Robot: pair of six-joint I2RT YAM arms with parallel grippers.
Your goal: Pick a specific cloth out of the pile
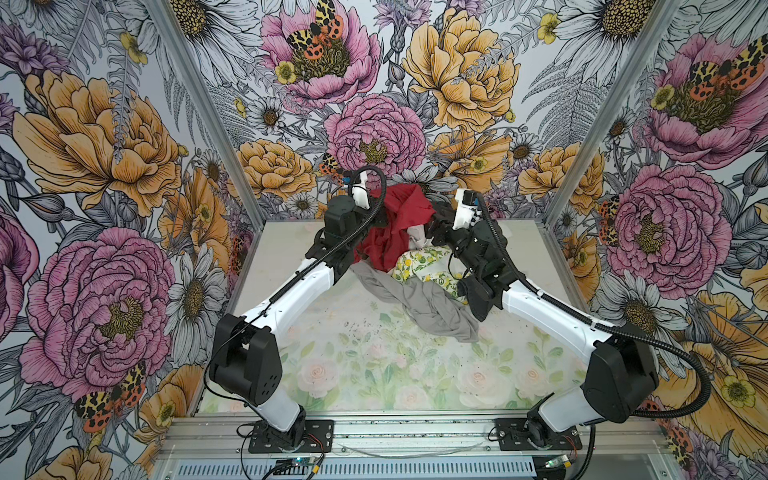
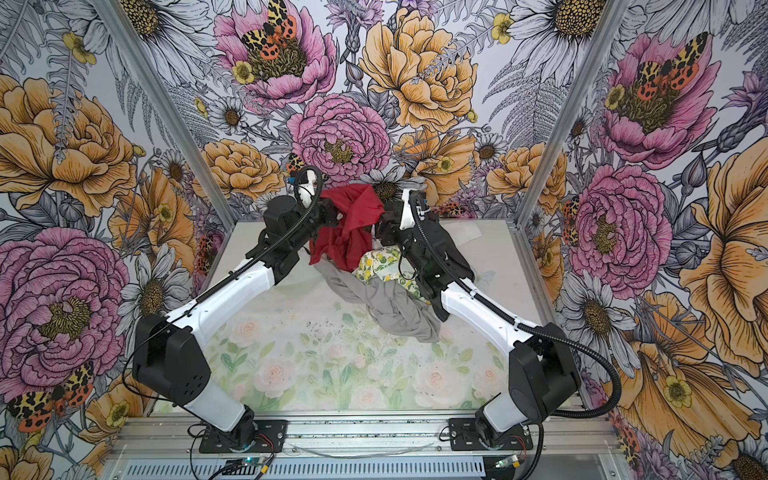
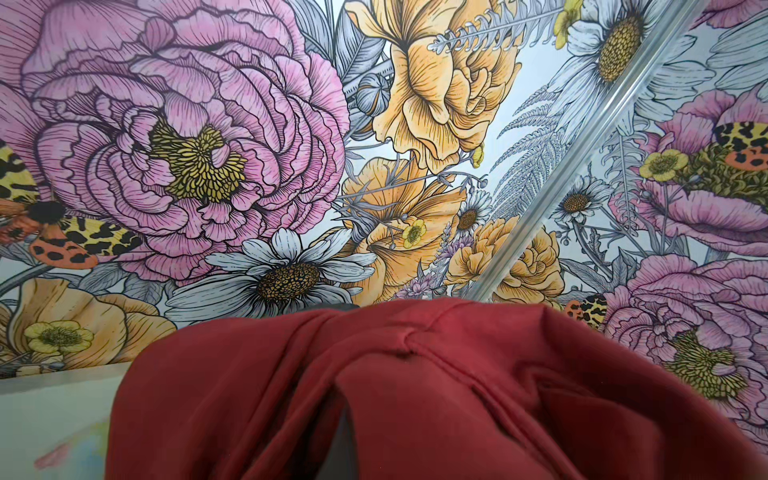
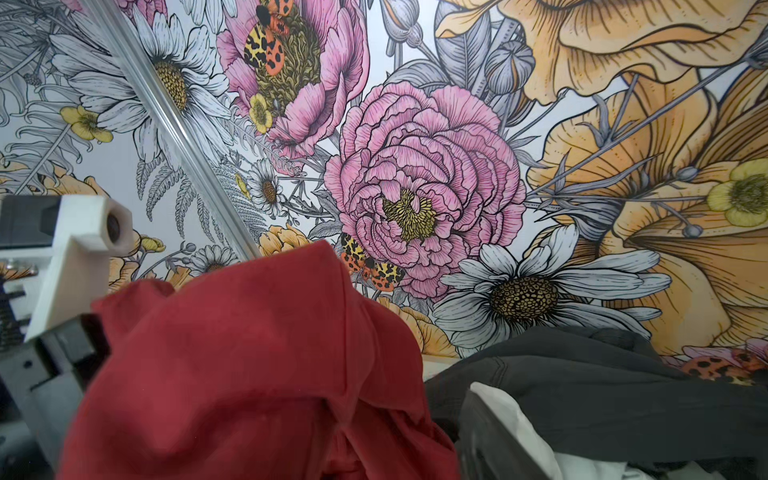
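A: So, where is the red cloth [image 1: 392, 220] sitting right now?

B: It is hanging over the far end of the table [image 1: 374, 365], bunched between the two arms. Its lower folds are trailing onto the pile [image 1: 415, 286], just beside the lemon-print cloth [image 1: 419, 266] and the light grey garment [image 1: 432, 311].

A: And who is holding it?

B: The left gripper [image 2: 330, 214] is clamping its jaws together on the upper part; the left wrist view is showing red fabric draping right over them. The right gripper [image 2: 384, 222] is sitting against the opposite corner. Whether its jaws are apart or together, I am not managing to tell, since fabric is hiding them.

A: How are you expecting it to handle?

B: I am judging it light, limp and not fragile. It is sagging from a single hold, so it is likely going to drag whatever its folds are lying on.

A: Where would you be taking hold?

B: I am looking at the stitched seam [image 3: 415, 345] showing in the left wrist view. It is thicker there, giving the jaws more to bite. Gripping high on an edge is also lifting the trailing folds clear of the dark charcoal garment [image 4: 582, 382].
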